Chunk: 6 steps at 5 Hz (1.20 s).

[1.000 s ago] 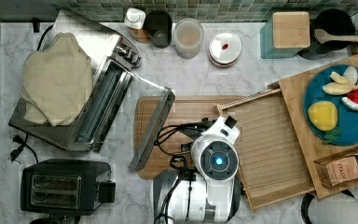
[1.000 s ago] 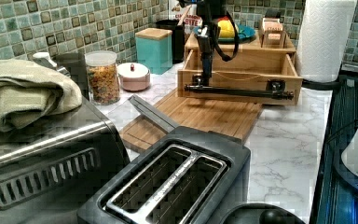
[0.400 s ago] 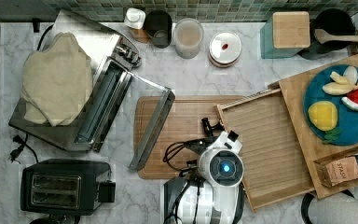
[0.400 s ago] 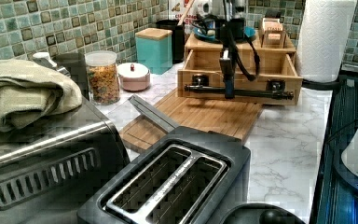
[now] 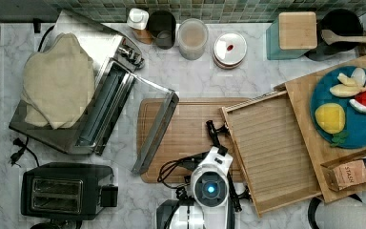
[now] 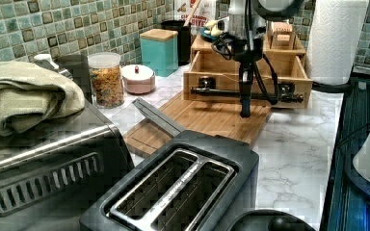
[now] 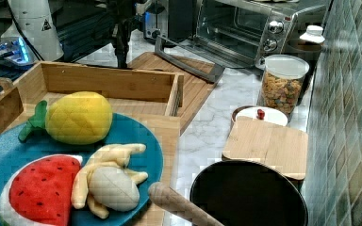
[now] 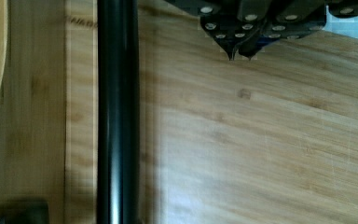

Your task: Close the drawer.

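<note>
Standing pulled out over the cutting board (image 5: 186, 138), the drawer (image 5: 271, 148) presents its black handle bar (image 8: 116, 112) just beside the end effector (image 8: 239, 55), whose fingertips are pressed together, holding nothing; bar runs crosswise to the push.

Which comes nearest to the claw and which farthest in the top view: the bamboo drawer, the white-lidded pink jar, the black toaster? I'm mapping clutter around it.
1. Light bamboo drawer, open, just to the top view's right of the claw.
2. Round pink jar with white lid, up near the tiled wall.
3. Black two-slot toaster, far at the top view's lower left.
</note>
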Motion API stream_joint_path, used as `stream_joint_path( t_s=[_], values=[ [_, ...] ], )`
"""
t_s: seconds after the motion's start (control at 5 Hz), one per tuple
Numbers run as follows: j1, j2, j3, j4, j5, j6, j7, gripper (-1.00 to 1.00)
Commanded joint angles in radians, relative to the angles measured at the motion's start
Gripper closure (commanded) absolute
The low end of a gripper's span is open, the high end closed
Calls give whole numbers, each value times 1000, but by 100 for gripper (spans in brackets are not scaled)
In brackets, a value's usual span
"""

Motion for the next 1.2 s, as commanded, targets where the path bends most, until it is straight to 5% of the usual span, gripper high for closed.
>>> stream_joint_path(
  t_s=[0.2, 0.6, 0.8, 1.2],
  values=[
    [-98, -101, -27, -57, -148, 96, -35, 100],
    [-68, 73, -124, 101, 23, -39, -236, 100],
    [-67, 60, -103, 59, 74, 15, -197, 100],
    [-70, -50, -73, 16, 11, -58, -31, 100]
  ],
)
